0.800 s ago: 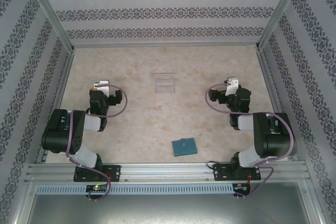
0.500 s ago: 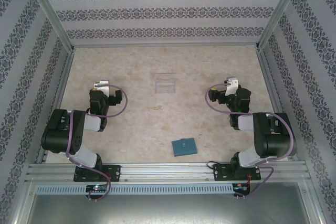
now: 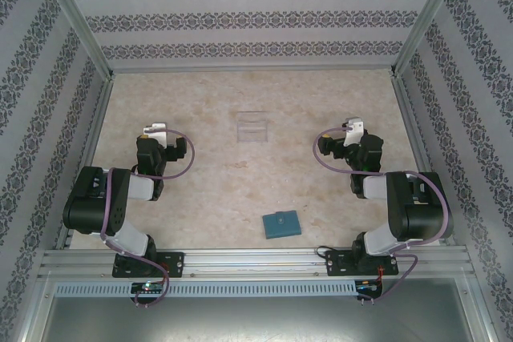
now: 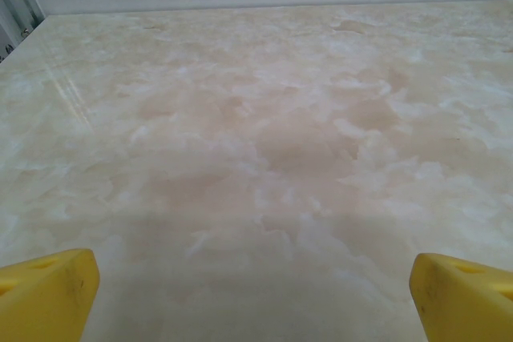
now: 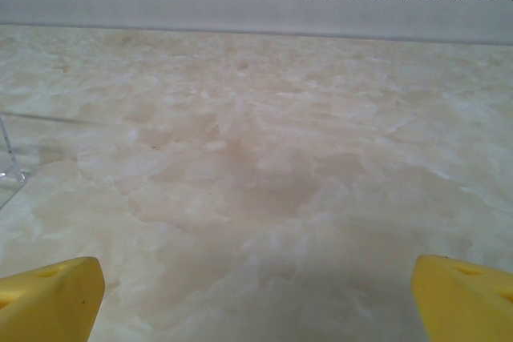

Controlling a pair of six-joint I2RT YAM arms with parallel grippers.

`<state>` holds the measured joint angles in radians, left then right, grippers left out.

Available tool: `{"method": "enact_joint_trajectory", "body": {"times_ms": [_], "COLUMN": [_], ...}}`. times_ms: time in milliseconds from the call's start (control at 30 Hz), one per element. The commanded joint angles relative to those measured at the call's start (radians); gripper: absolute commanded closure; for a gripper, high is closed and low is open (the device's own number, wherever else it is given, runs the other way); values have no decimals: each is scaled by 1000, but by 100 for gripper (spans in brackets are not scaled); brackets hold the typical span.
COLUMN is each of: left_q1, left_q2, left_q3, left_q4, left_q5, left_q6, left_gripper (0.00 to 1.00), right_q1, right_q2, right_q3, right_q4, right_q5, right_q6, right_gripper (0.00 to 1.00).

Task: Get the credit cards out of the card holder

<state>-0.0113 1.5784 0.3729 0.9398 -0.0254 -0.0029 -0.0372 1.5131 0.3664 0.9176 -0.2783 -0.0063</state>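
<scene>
The card holder [image 3: 280,223], a small teal-blue wallet, lies folded shut on the marble table near the front edge, between the two arm bases. The credit cards are hidden from view. My left gripper [image 3: 153,135] rests over the left side of the table, far from the wallet. In the left wrist view its yellow fingers [image 4: 48,294] stand wide apart over bare table, so the left gripper [image 4: 256,298] is open and empty. My right gripper [image 3: 351,134] sits over the right side, and the right gripper [image 5: 256,298] is likewise open, with yellow fingertips [image 5: 463,298] at the frame's corners.
A clear plastic box [image 3: 253,127] stands mid-table, farther back than the wallet; its edge [image 5: 8,162] shows at the left of the right wrist view. Patterned walls and metal posts enclose the table [image 3: 224,102] on three sides.
</scene>
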Motion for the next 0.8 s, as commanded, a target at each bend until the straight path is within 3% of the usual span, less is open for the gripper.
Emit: {"method": "enact_joint_trajectory", "body": {"times_ms": [0, 133, 367, 533, 767], "left_q1": [2, 2, 2, 2, 1], "left_q2": [7, 6, 6, 4, -144], "left_q3": [14, 13, 15, 12, 43], "left_q4": [-4, -4, -8, -4, -203], "left_q5": [19, 20, 22, 14, -39], "left_q6": [14, 12, 12, 12, -12], "left_gripper": [0, 0, 0, 0, 0], "right_q1": [-3, -3, 6, 19, 38], "right_q2": [5, 3, 6, -7, -123], "right_q3": [-4, -6, 12, 18, 102], "right_q4": [37, 38, 7, -8, -286], "right_q5": [-20, -18, 162, 174, 226], "right_q6": [-7, -6, 44, 34, 30], "right_gripper": [2, 2, 2, 2, 2]}}
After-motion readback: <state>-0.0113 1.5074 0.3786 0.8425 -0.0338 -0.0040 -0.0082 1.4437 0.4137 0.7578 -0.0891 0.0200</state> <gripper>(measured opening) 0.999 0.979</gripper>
